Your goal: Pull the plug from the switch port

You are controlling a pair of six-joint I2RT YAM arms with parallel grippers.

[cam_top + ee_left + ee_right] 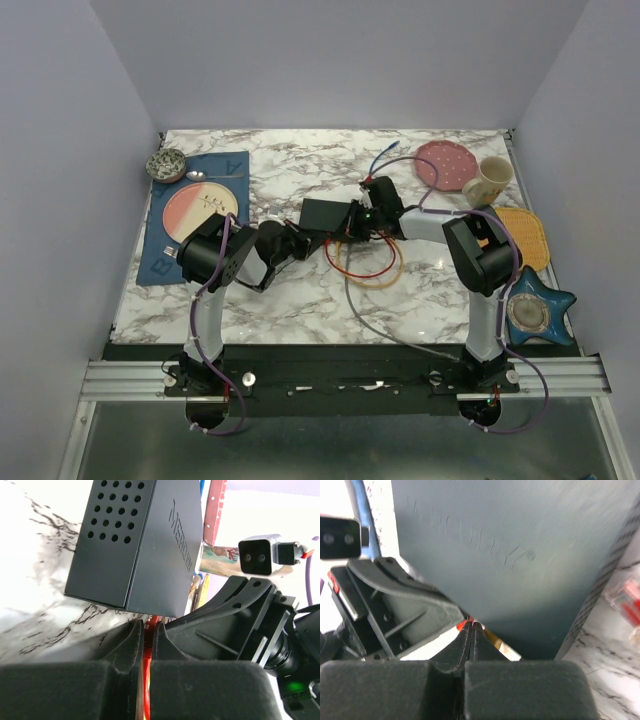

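At the middle of the desk [290,300] sits the switch [325,213]. Your left end effector [148,630] is pinched onto the red cable [147,680]. The right end effector [471,630] is closed, and you cannot tell on what. The grasp looks made, so next pull straight away from the switch while bracing it.

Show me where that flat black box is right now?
Seen from above, the black box lies near the middle of the marble table, just behind the red cable loop and left of the pink plate.
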